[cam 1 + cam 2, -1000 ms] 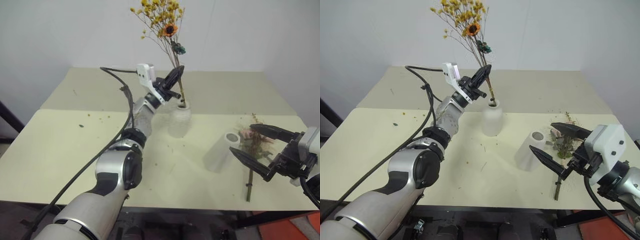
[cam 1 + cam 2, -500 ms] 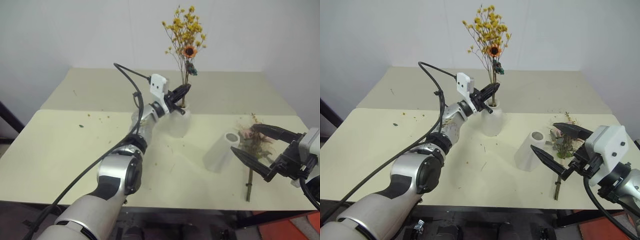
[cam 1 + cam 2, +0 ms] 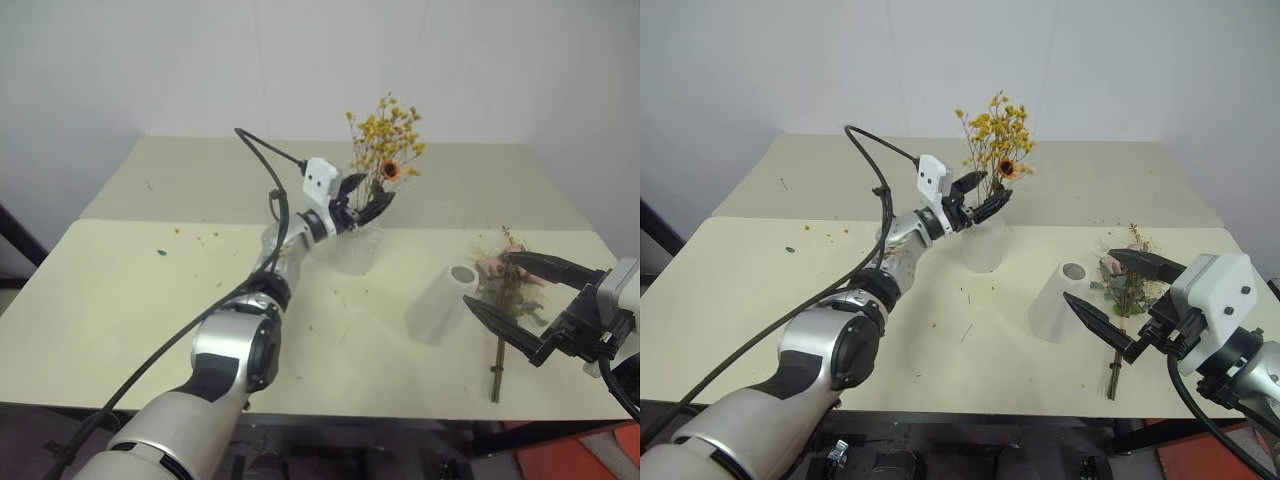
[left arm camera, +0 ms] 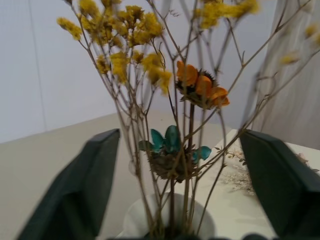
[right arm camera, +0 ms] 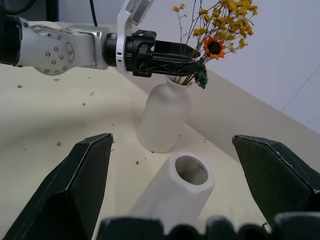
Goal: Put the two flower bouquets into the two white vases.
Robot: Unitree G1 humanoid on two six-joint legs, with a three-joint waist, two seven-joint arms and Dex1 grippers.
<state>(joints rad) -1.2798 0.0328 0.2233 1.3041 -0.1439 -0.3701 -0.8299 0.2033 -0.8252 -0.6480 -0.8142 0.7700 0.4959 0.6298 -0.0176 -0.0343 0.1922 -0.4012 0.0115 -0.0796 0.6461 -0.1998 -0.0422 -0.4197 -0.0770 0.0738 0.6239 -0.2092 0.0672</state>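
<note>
The dried yellow-orange sprig bunch (image 3: 997,135) stands in the short white bottle vase (image 3: 982,240), both grippers' jaws released, while the pink rose bouquet (image 3: 1124,285) lies near the table's right edge beside the upright tall white vase (image 3: 1058,300).

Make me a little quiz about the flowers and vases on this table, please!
1. True or false: the yellow flowers stand in the short vase.
2. How does the tall vase sit? A) upright B) lying on its side C) upside down
3. Fill in: the pink flowers lie on the ____.

Key: 1 true. The left gripper is open around the stems. 2 A. 3 table, under the open right gripper.
</note>
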